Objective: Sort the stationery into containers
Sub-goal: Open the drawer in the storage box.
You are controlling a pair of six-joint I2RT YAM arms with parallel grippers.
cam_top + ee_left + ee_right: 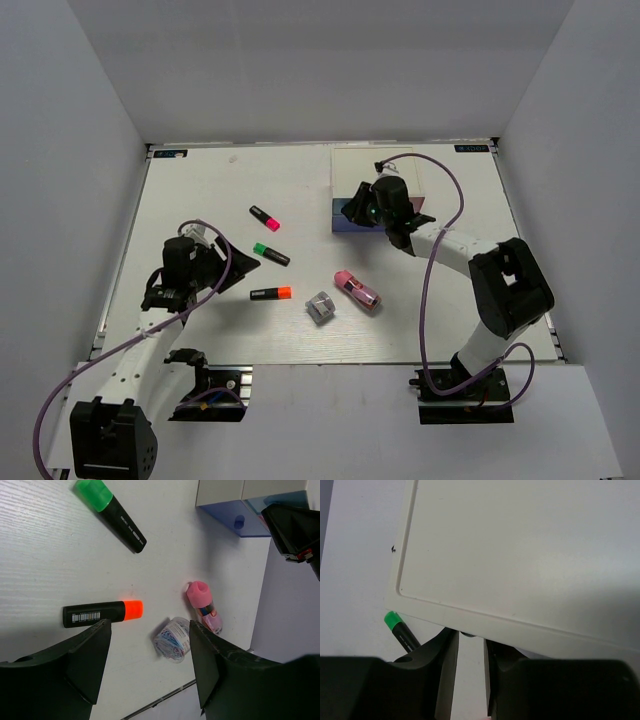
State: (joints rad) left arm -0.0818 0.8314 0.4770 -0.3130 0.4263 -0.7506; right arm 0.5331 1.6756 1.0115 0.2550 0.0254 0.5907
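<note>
Right jaws sit nearly together at the box (pixel 520 555) front to tug a drawer (pixel 227 516); pinching, I cannot tell. Left jaws are spread, empty

1. Orange-capped highlighter (pixel 102 614), left wrist view: a white barcode label (pixel 86 616) is printed on the black barrel, toward its 9 o'clock end. The digits under the bars are too small to read.
2. Green-capped highlighter (pixel 111 514), left wrist view: one line of white lettering (pixel 126 524) runs along the barrel toward its 5 o'clock end. The wording is not legible.
3. Table (pixel 220 330), top view: a dark-blue sticker (pixel 170 153) sits at the 11 o'clock corner and a second sticker (pixel 470 148) at the 1 o'clock corner. Both carry pale characters that are too small to read.
4. Pink gadget (pixel 205 607), left wrist view: multicoloured print, with no readable characters.
</note>
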